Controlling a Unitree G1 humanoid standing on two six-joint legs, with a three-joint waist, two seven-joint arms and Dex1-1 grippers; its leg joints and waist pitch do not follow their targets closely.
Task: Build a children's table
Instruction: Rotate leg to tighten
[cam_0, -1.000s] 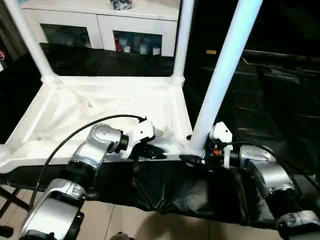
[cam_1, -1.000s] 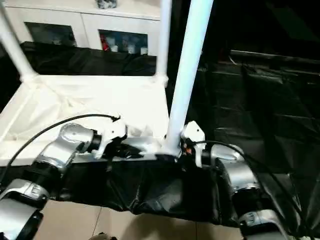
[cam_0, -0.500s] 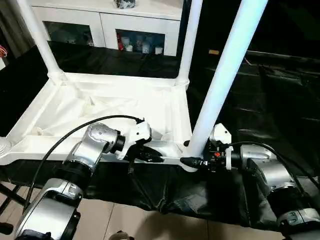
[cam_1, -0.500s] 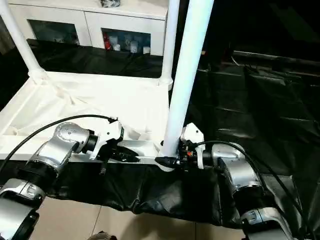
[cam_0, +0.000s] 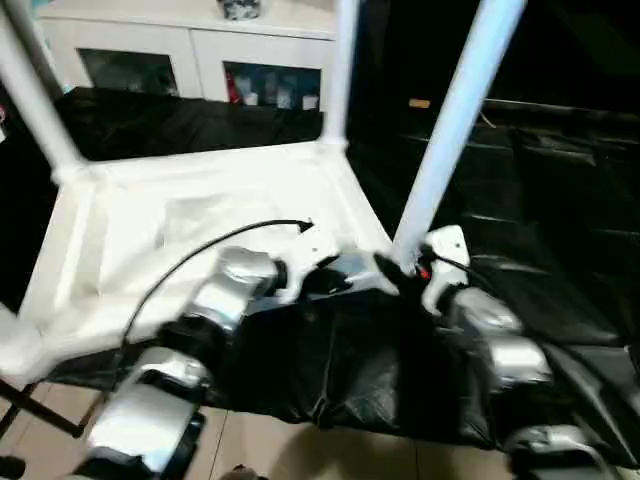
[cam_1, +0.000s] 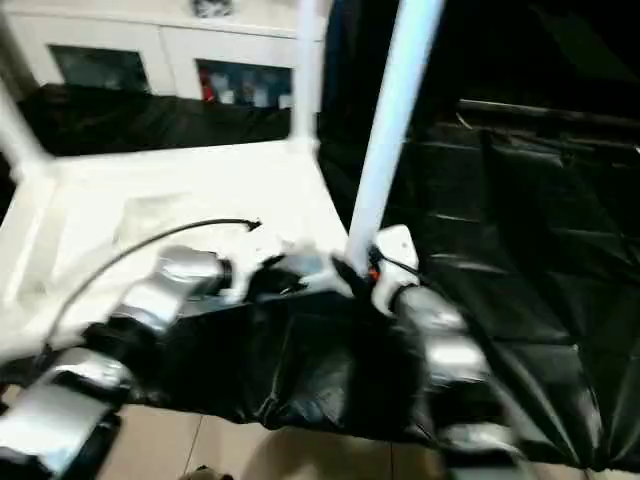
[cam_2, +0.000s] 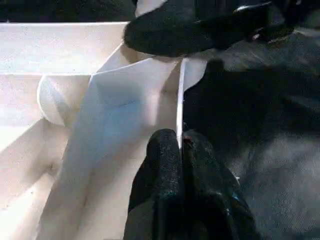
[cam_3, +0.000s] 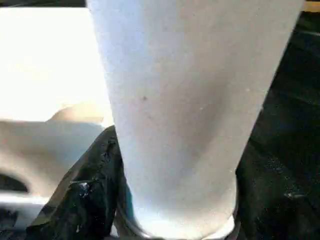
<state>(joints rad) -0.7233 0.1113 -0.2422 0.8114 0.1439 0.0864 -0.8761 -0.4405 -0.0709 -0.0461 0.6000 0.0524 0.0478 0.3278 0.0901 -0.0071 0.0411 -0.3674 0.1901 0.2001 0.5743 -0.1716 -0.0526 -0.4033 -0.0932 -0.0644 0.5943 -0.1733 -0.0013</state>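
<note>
Found the inverted table top (cam_0: 200, 215) lying on the black-draped table (cam_0: 560, 180), three legs seated upright: at 10 o'clock (cam_0: 30, 90), 12 o'clock (cam_0: 340, 70) and the near corner at 3 o'clock (cam_0: 455, 120). Noted left fingers (cam_2: 172, 165) pressed together on the top's thin near rim, right fingers (cam_3: 85, 200) spread about the near leg's base. Judged the fourth leg outstanding; its socket unconfirmed.

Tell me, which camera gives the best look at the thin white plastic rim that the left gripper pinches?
The left wrist view: the thin white rim stands edge-on between the left gripper's closed fingers. The head views show that rim blurred, at the black fingertips.
</note>
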